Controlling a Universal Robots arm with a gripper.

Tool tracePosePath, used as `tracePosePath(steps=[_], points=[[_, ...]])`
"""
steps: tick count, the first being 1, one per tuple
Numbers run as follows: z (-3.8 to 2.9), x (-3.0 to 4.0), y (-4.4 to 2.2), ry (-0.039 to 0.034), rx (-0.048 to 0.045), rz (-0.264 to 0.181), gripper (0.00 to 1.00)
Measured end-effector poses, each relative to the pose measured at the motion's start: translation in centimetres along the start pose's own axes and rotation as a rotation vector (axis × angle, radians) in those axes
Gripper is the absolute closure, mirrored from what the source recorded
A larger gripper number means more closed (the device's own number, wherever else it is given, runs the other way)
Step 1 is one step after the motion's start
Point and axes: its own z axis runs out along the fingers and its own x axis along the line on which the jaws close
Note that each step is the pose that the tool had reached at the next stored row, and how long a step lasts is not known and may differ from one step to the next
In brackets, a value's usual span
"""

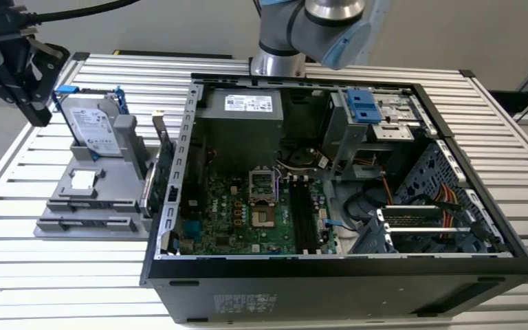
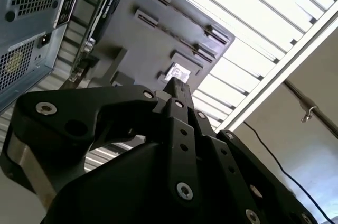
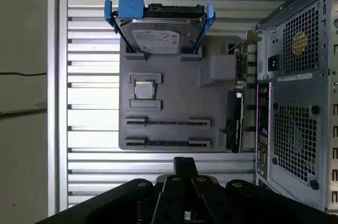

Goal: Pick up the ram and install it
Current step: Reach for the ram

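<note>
Black two-finger gripper (image 3: 185, 163), fingers pressed together on nothing visible, hangs above the flat grey plastic holder tray (image 3: 174, 84), whose two long slots (image 3: 166, 122) point toward the open black computer case (image 3: 296, 102); whether the ram stands edge-on in them, cannot tell.

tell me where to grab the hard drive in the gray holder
I'd grip the free upper end of the hard drive, pinching its two broad faces, and come from above. It stands on edge, leaning, with its lower end seated in the gray holder.
</note>
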Motion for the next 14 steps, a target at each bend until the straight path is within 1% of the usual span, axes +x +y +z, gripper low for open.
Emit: tracePosePath(steps=[6,14], points=[[-0.02,0.08,-0.58,0.0004,0.0,-0.007,1.0],[-0.02,0.11,-0.79,0.0014,-0.0001,-0.01,1.0]])
